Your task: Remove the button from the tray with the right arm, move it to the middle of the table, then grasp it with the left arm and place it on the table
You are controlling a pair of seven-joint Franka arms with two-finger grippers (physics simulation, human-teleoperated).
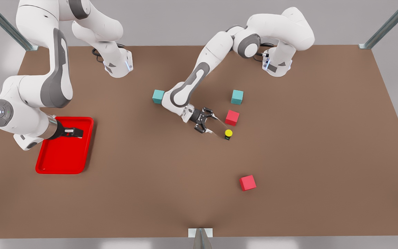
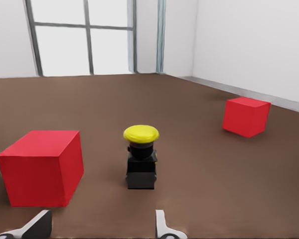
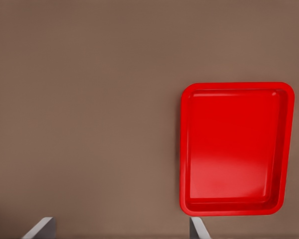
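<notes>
The button [image 1: 228, 133], a yellow cap on a black base, stands upright on the brown table [image 1: 150, 193] near its middle. My left gripper [image 1: 222, 128] is low just behind it, open, fingers spread. In the left wrist view the button [image 2: 141, 157] sits on the table a short way beyond the gripper [image 2: 100, 226], untouched by either fingertip [image 2: 162, 225]. The red tray [image 1: 64, 147] lies at the front view's left with nothing in it. My right gripper [image 1: 74, 132] hovers above it, open and holding nothing; its wrist view looks down on the tray [image 3: 236, 149] past the gripper [image 3: 119, 228].
A red cube [image 1: 232, 118] stands close beside the button, large in the left wrist view [image 2: 40, 168]. Another red cube [image 1: 247, 182] lies toward the table's front edge [image 2: 246, 116]. One teal cube sits on each side of the left arm.
</notes>
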